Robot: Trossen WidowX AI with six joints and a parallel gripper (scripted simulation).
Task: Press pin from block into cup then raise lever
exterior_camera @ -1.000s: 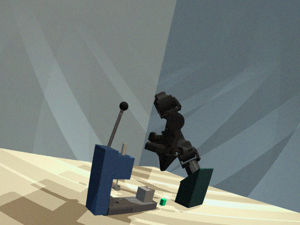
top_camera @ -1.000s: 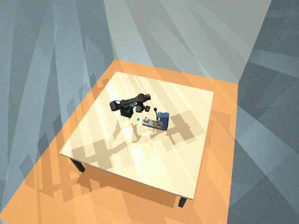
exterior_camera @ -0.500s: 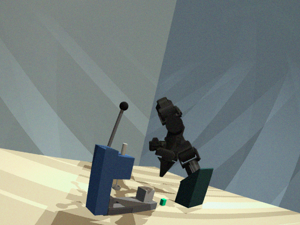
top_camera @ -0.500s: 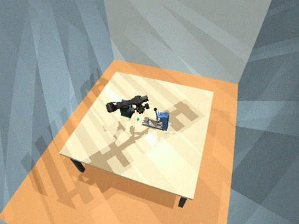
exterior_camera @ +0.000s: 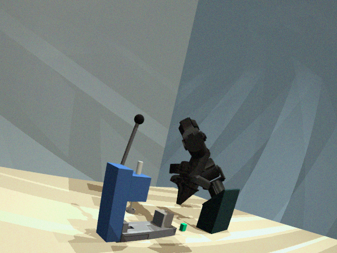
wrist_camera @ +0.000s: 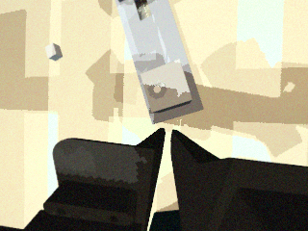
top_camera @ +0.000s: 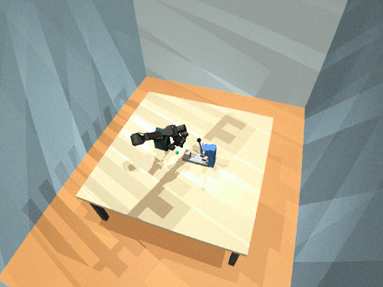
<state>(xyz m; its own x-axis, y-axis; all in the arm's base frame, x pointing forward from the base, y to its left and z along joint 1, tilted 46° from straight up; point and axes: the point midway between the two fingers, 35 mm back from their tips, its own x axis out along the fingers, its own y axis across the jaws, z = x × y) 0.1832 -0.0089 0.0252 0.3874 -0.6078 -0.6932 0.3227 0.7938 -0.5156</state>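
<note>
The task's block (top_camera: 186, 154) (exterior_camera: 164, 217) (wrist_camera: 166, 87) stands upright on the outer end of the press bed (top_camera: 195, 159) (exterior_camera: 148, 232) (wrist_camera: 149, 40), apart from the blue press frame (top_camera: 211, 155) (exterior_camera: 111, 201), so you should judge it not yet under the punch. Expect a stiff, fairly light piece that could skid on the smooth bed if you nudge it. Take it by two opposite upright sides, low and square, and keep off the round pin (wrist_camera: 157, 89) showing on its top. If you push instead, press low and central on the outer face, or it may twist and carry the pin off line.

Your end effector (top_camera: 178, 143) (exterior_camera: 179, 202) (wrist_camera: 167, 134) is pressed almost together, with only a thin gap at the tips and nothing pinched. It hangs above the desk (top_camera: 227, 211) (exterior_camera: 46, 198) on the arm-base side of the block, fingers pointing down, the arm folded high behind it. You'd want it lower and lined up with the bed before any contact. The lever (top_camera: 200, 148) (exterior_camera: 130, 143) stands raised, its knob well above the frame
</note>
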